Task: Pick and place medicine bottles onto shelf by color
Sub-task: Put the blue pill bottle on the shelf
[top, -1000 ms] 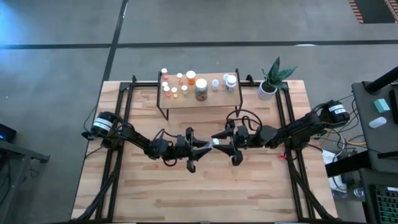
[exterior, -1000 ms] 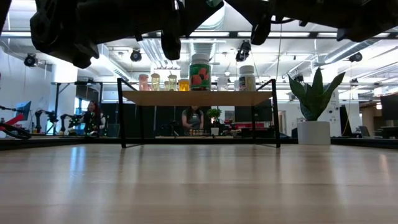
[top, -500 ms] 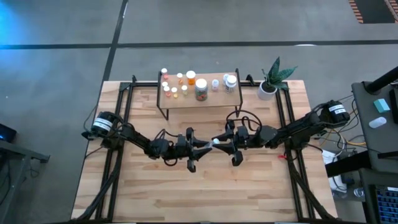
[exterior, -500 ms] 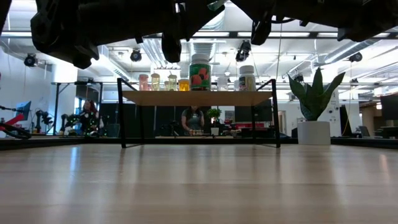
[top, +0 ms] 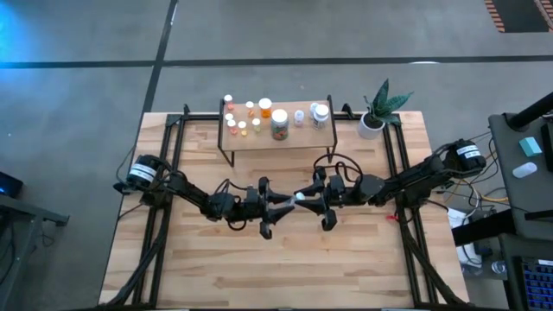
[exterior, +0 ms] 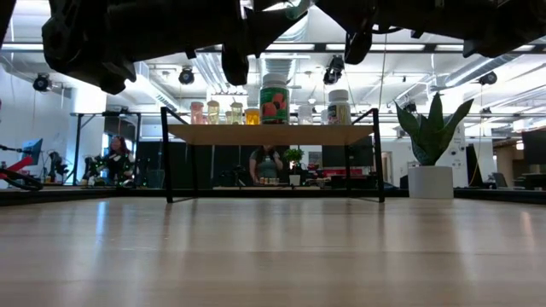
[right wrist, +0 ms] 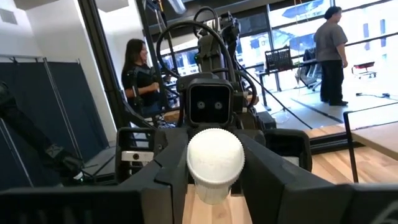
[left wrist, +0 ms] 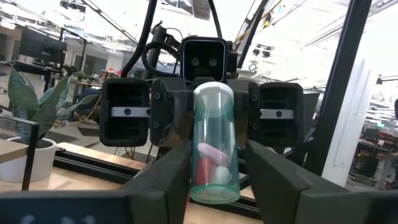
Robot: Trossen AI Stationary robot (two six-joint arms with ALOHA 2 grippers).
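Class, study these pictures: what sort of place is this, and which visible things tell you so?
Probably a robotics lab or open workshop: exposed ceiling ducts overhead, another robot arm on a bench behind, people standing about, and a concrete floor round the wooden table.

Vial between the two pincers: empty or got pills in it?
Not empty. The left wrist view shows the clear vial holding a few pink and white pills low inside, while most of the vial is unfilled.

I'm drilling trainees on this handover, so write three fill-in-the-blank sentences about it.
1. The vial between both hands has a ____ cap.
2. The plant stands to the ____ of the shelf in the high view.
3. Both hands meet ____ the table, not on it.

Missing words: white; right; above
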